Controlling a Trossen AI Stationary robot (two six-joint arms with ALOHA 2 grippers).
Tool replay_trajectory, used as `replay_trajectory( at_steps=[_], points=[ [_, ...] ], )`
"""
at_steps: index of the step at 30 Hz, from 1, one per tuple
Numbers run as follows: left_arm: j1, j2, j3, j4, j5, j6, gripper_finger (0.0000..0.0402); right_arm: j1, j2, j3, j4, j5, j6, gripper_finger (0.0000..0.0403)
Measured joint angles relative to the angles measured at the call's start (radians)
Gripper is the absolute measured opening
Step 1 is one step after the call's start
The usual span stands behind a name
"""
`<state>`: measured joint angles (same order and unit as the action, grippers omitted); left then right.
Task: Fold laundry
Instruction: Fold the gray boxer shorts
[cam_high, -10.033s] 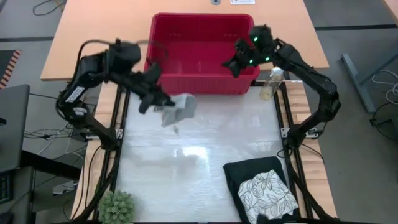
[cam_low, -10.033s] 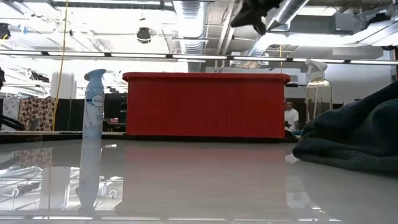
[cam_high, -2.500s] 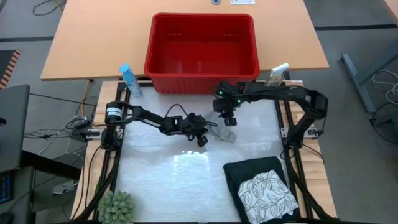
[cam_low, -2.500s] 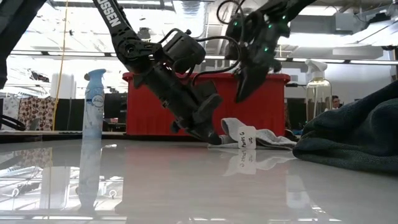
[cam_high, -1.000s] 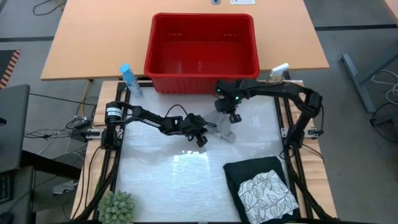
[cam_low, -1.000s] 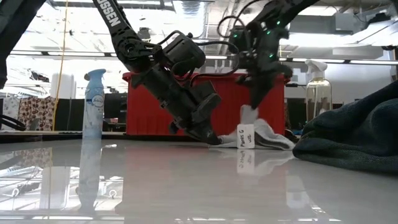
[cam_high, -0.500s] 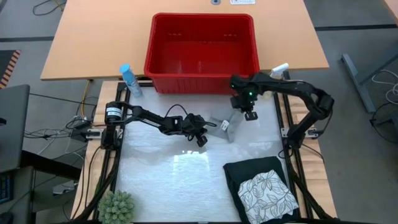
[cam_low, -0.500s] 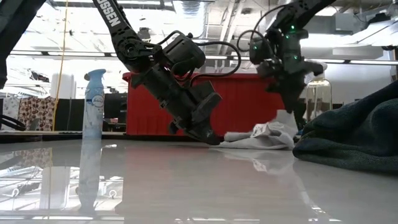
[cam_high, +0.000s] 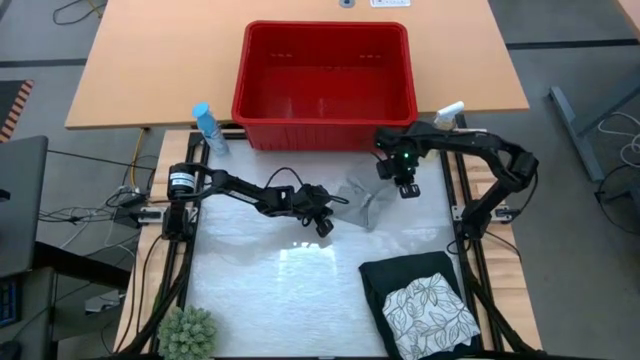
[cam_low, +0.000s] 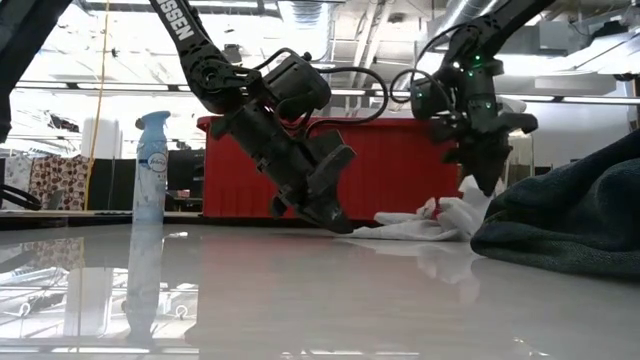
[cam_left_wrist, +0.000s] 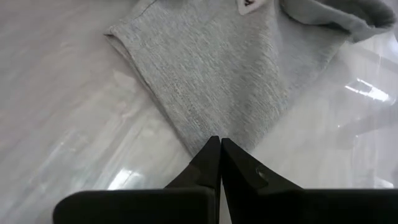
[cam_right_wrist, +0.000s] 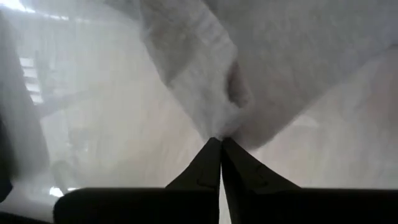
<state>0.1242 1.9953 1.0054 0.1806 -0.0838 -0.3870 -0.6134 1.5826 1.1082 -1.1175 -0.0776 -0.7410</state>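
Note:
A small grey cloth (cam_high: 362, 200) lies on the glossy table just in front of the red basket, between my two grippers. My left gripper (cam_high: 326, 226) slants down to the cloth's left corner, shut. My right gripper (cam_high: 407, 190) points down over the cloth's right end, shut on it. In the low view the cloth (cam_low: 420, 225) rises to a peak under the right gripper (cam_low: 487, 185). A folded dark green cloth lies on the table at the near right, with a white leaf-print cloth (cam_high: 430, 310) folded on top. My left gripper has its shut fingertips on the cloth's corner (cam_left_wrist: 202, 134), slanting down from the table's left; whether it pinches or only pins the corner, I cannot tell. The cloth spreads flat on the table beyond the tips. My right gripper pinches a small bunch of the cloth's right end (cam_right_wrist: 227, 121) between its fingertips, from above, pointing down. That end is drawn up a little off the table, and the rest trails down to the left.
The red basket (cam_high: 240, 90) stands at the table's far edge. A blue spray can (cam_high: 205, 125) is at its left and a clear spray bottle (cam_high: 448, 115) at its right. A small green plant (cam_high: 188, 332) sits at the near left corner.
My right gripper has gone toward the table's right edge and a little down, taking the cloth's end with it. The cloth, bunched and lifted a second ago, is now drawn out to the right and lies lower, while the corner at my left gripper has stayed put.

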Motion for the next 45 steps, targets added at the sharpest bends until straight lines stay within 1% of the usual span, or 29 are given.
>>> replay_trajectory(
  at_steps=[3, 8, 11, 15, 17, 21, 25, 31, 33, 35, 37, 39, 41, 45],
  points=[
    [0.0, 0.0, 0.0, -0.002, 0.001, -0.001, 0.0, -0.024, 0.0, 0.0, -0.038, 0.001, 0.0, 0.0039],
    [0.0, 0.0, -0.001, -0.003, 0.018, -0.009, 0.0, -0.075, -0.011, -0.001, -0.073, -0.009, 0.006, 0.0026],
    [0.0, 0.0, -0.001, -0.005, 0.035, -0.022, 0.0, -0.097, -0.053, -0.001, -0.083, -0.058, 0.001, 0.003],
    [0.0, 0.0, -0.001, -0.005, 0.062, -0.041, 0.0, -0.105, -0.162, -0.001, -0.082, -0.166, 0.018, 0.0057],
    [0.0, 0.0, -0.002, 0.0, 0.065, -0.045, 0.0, -0.078, -0.211, 0.0, -0.062, -0.213, 0.032, 0.0071],
    [0.0, 0.001, -0.002, 0.007, 0.065, -0.045, 0.0, 0.033, -0.242, -0.012, 0.075, -0.219, 0.004, 0.0096],
    [0.0, 0.001, -0.003, 0.006, 0.065, -0.048, 0.0, 0.139, -0.203, -0.018, 0.174, -0.215, -0.025, 0.0115],
    [0.0, 0.002, -0.002, 0.006, 0.064, -0.048, 0.0, 0.287, -0.118, -0.018, 0.176, -0.208, -0.103, 0.0159],
    [0.0, 0.002, -0.002, 0.006, 0.064, -0.06, 0.0, 0.338, -0.088, -0.018, 0.181, -0.185, -0.13, 0.018],
    [0.0, 0.002, -0.003, 0.006, 0.064, -0.069, 0.0, 0.386, -0.059, -0.018, 0.199, -0.135, -0.146, 0.0201],
    [0.0, 0.002, -0.002, 0.006, 0.063, -0.071, 0.0, 0.424, -0.028, -0.018, 0.211, -0.079, -0.152, 0.022],
    [0.0, 0.002, -0.002, 0.007, 0.063, -0.07, 0.0, 0.45, 0.002, -0.018, 0.226, -0.056, -0.167, 0.0233],
    [0.0, 0.002, -0.003, 0.007, 0.063, -0.071, 0.0, 0.467, 0.028, -0.018, 0.243, -0.054, -0.184, 0.0238],
    [0.0, 0.002, -0.002, 0.006, 0.063, -0.071, 0.0, 0.483, 0.072, -0.018, 0.27, -0.045, -0.185, 0.0234]
  ],
)
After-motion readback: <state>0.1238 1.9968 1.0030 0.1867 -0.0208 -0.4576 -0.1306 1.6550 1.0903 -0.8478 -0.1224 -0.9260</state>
